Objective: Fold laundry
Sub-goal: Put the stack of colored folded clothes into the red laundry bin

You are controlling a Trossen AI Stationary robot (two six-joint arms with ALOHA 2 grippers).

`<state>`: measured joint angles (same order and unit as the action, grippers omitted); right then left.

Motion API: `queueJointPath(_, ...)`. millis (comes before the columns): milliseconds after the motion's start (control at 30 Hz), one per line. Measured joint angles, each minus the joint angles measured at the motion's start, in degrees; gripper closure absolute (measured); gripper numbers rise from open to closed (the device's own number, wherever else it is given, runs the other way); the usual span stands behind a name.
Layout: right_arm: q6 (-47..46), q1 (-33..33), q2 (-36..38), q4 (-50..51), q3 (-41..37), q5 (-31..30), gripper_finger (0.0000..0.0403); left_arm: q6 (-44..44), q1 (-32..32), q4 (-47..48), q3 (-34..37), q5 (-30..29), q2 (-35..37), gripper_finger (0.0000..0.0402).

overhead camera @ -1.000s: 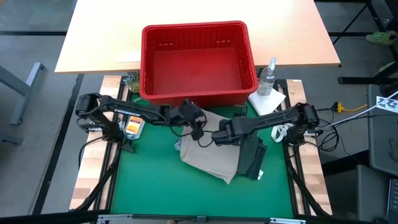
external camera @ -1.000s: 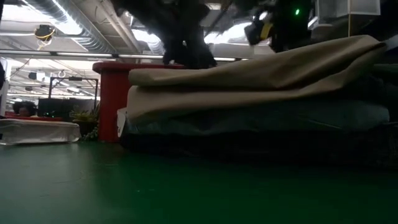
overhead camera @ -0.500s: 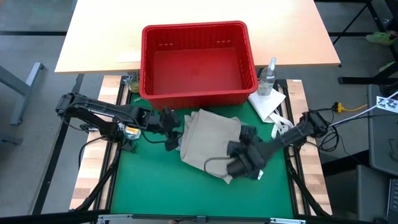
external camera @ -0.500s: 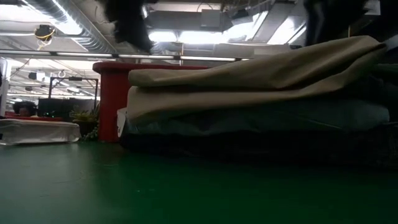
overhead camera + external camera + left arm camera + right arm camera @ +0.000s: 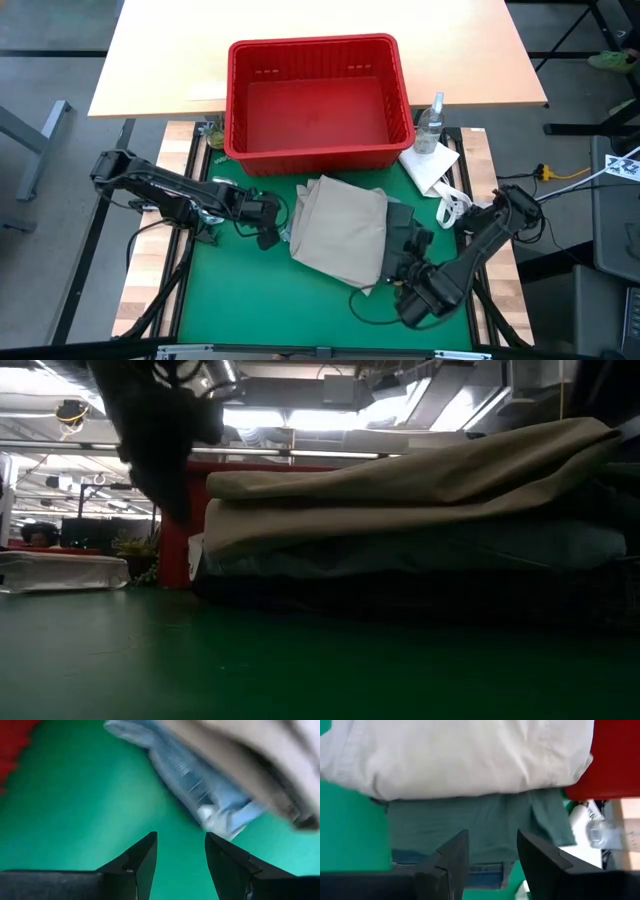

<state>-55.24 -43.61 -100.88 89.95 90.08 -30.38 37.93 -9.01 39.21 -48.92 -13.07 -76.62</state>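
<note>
The laundry lies stacked on the green mat (image 5: 250, 300). A folded beige piece (image 5: 340, 228) is on top, over light blue denim (image 5: 200, 785), a dark olive piece (image 5: 485, 825) and a dark bottom layer (image 5: 400, 595). My left gripper (image 5: 270, 232) stands open just off the stack's left edge, and only bare mat shows between its fingers (image 5: 180, 837). My right gripper (image 5: 403, 268) hovers open at the stack's near right corner, pointing at the olive piece (image 5: 492, 834). In the low view my left gripper (image 5: 160, 440) hangs dark at the upper left.
A red plastic basket (image 5: 315, 150) stands just beyond the stack. To its right are a spray bottle (image 5: 432, 122) and a white cloth (image 5: 428, 165). Bare mat lies near and left of the stack.
Both grippers have drawn back from above the stack and stayed open. My left gripper went toward the table's left edge and down. My right gripper swung toward the near right corner. The stack has kept still.
</note>
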Motion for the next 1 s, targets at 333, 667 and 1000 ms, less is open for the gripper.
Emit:
queueJointPath(333, -20.39, -6.53, -0.02, -0.20, -9.91, 8.51, 0.0236, 0.75, 3.61, -20.19, 11.22, 1.81, 0.02, 0.0241)
queueJointPath(667, -31.05, -7.59, -0.09, -17.55, -24.51, 11.94, 0.0236, 4.07, 3.76, -34.07, 18.19, 0.12, 0.02, 0.0241)
queueJointPath(1000, -23.94, -1.34, -0.09, -36.09, -33.16, 9.58, 0.0236, 6.99, -0.53, -39.87, 19.75, 4.04, -4.31, 0.0241)
